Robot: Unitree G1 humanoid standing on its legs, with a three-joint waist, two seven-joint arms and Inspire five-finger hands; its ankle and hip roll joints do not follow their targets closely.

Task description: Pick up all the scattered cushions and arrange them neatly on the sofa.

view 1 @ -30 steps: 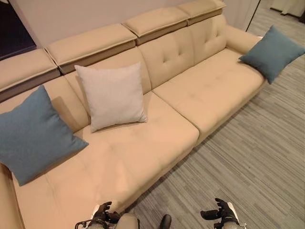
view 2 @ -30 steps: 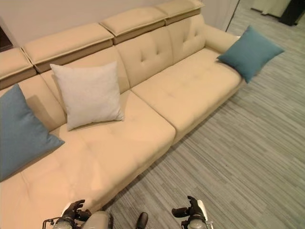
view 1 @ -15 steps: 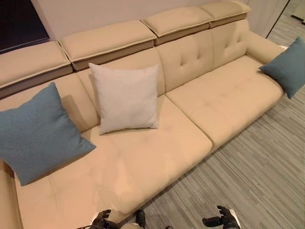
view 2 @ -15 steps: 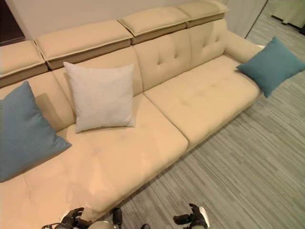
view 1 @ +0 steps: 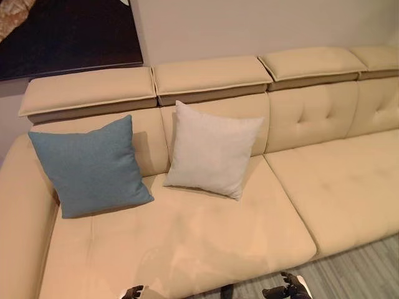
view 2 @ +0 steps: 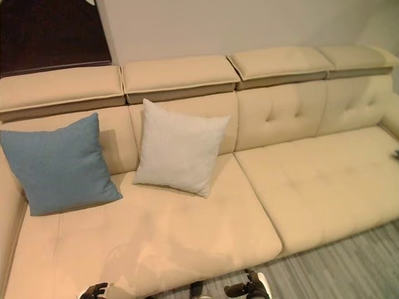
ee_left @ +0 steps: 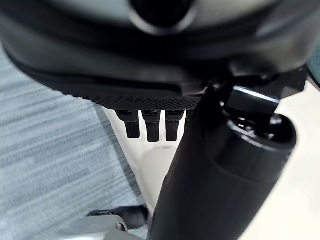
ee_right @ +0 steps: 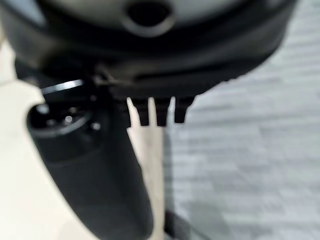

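Observation:
A long beige sofa [view 1: 187, 243] spans the eye views. A blue cushion [view 1: 90, 167] leans upright against the backrest at the sofa's left end. Beside it, to the right, a white cushion [view 1: 212, 157] also leans on the backrest. My left hand [view 1: 132, 292] and right hand [view 1: 287, 290] hang low at the front edge of the sofa, well short of both cushions. In the wrist views the left hand's fingers [ee_left: 147, 125] and the right hand's fingers [ee_right: 156, 112] are straight and hold nothing.
Padded headrests [view 1: 212, 75] run along the top of the backrest. A dark panel [view 1: 68, 31] hangs on the wall at upper left. Bare seat cushions [view 1: 349, 187] stretch to the right. Grey striped carpet [view 1: 368, 274] lies in front of the sofa.
The camera has swung to the left, so the sofa's left end is now central and the blue cushion by the right armrest has left the view. The cushions themselves have not moved.

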